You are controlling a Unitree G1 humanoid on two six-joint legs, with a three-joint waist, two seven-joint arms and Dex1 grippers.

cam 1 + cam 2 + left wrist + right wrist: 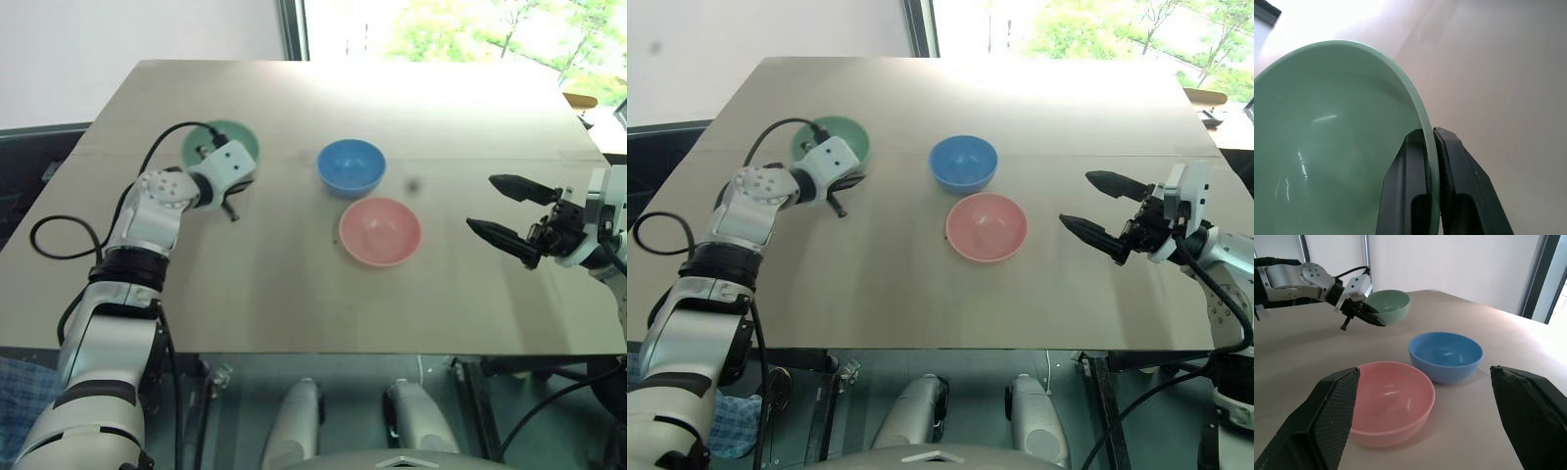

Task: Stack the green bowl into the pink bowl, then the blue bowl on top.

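A: Where is the green bowl [223, 143]?
B: Upper left of the head view, lifted off the table [294, 294]. The left gripper [1431, 142] pinches its rim, one finger inside, one outside.
A: The others?
B: The blue bowl [351, 165] sits at centre, the pink bowl [380, 231] just below it, close beside it.
A: The other arm?
B: The right gripper [507, 210] hangs at the right edge, fingers spread wide, empty.

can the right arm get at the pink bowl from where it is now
Probably yes. The right gripper hangs open beside the pink bowl, with only bare table between them. The blue bowl sits just behind the pink one, apart from that path, and the left gripper is off holding the green bowl.
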